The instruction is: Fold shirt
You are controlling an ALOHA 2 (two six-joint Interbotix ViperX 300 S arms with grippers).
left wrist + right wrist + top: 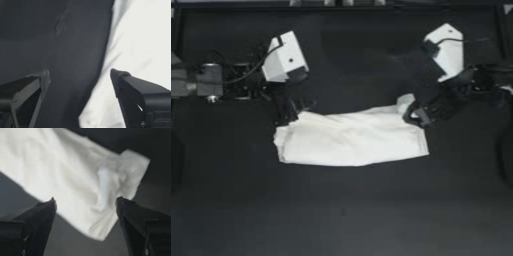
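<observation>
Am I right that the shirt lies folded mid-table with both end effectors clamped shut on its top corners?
Not quite. The shirt does lie folded mid-table, with the left end effector and right end effector at its top corners, but both are open, not clamped. Each wrist view shows its jaws spread wide with nothing gripped between them.

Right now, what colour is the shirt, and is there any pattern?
Plain white, no pattern; the shirt shows best in the top view.
</observation>
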